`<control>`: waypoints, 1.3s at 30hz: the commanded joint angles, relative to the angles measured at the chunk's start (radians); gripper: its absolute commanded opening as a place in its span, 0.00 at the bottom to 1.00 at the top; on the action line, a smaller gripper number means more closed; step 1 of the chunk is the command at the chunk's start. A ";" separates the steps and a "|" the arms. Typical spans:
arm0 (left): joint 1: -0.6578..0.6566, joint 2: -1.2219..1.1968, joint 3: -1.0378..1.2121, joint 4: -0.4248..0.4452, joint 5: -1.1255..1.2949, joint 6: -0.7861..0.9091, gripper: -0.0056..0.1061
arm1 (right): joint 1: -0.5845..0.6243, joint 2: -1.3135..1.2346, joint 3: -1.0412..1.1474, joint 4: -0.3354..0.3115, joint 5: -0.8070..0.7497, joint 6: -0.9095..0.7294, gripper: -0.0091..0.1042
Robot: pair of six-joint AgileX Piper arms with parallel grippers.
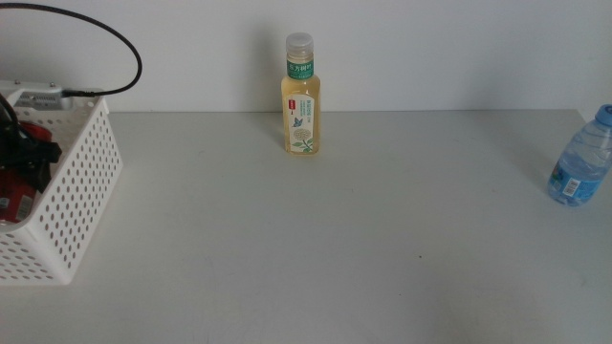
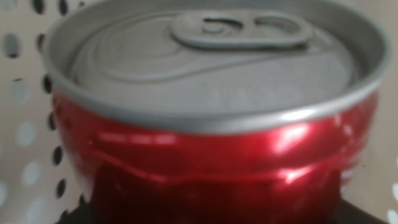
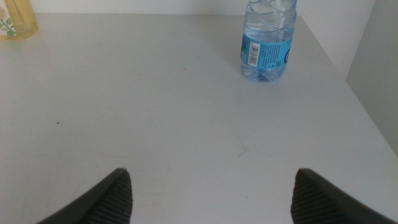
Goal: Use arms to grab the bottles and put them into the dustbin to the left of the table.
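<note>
Looking over the table (image 1: 316,248) in the middle view, the yellow tea bottle (image 1: 300,96) stands upright at the far edge and the water bottle (image 1: 579,159) stands at the right side; the white dustbin (image 1: 72,191) sits at the left, with the left gripper (image 1: 24,158) down inside it beside something red. In the left wrist view, the red can (image 2: 211,130) fills the frame, pressed close between the jaws, perforated wall behind; I cannot tell how the jaws stand. In the right wrist view, the right gripper (image 3: 211,196) hangs spread wide with nothing between its jaws, the water bottle (image 3: 267,40) well ahead of them.
</note>
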 commanded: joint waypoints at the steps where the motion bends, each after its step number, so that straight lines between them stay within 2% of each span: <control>1: 0.000 -0.050 -0.041 0.003 -0.024 -0.014 0.11 | -0.007 -0.021 -0.007 -0.012 -0.041 -0.012 0.66; 4: 0.000 -0.026 -0.040 0.001 -0.024 -0.014 0.19 | -0.007 -0.021 -0.007 -0.012 -0.041 -0.012 0.66; 7: 0.000 -0.017 -0.040 0.001 -0.022 -0.014 0.33 | -0.007 -0.021 -0.007 -0.012 -0.041 -0.012 0.66; 9: 0.000 -0.017 -0.040 -0.001 -0.022 -0.014 0.45 | -0.007 -0.021 -0.007 -0.012 -0.041 -0.012 0.66; 10: 0.000 -0.017 -0.040 -0.001 -0.022 -0.014 0.65 | -0.007 -0.021 -0.007 -0.012 -0.041 -0.012 0.66; 14: 0.000 -0.018 -0.042 0.006 -0.021 -0.074 0.88 | -0.007 -0.021 -0.007 -0.012 -0.041 -0.012 0.66; 25: -0.041 -0.117 -0.126 -0.005 0.154 -0.150 0.89 | -0.007 -0.021 -0.007 -0.012 -0.041 -0.012 0.66; 28: -0.087 -0.185 -0.128 -0.033 0.177 -0.160 0.89 | -0.007 -0.021 -0.007 -0.012 -0.041 -0.012 0.66; 35: -0.201 -0.356 -0.128 -0.035 0.167 -0.275 0.89 | -0.007 -0.021 -0.007 -0.012 -0.041 -0.012 0.66; 39: -0.292 -0.461 -0.119 0.010 0.167 -0.274 0.89 | -0.007 -0.021 -0.007 -0.012 -0.041 -0.012 0.66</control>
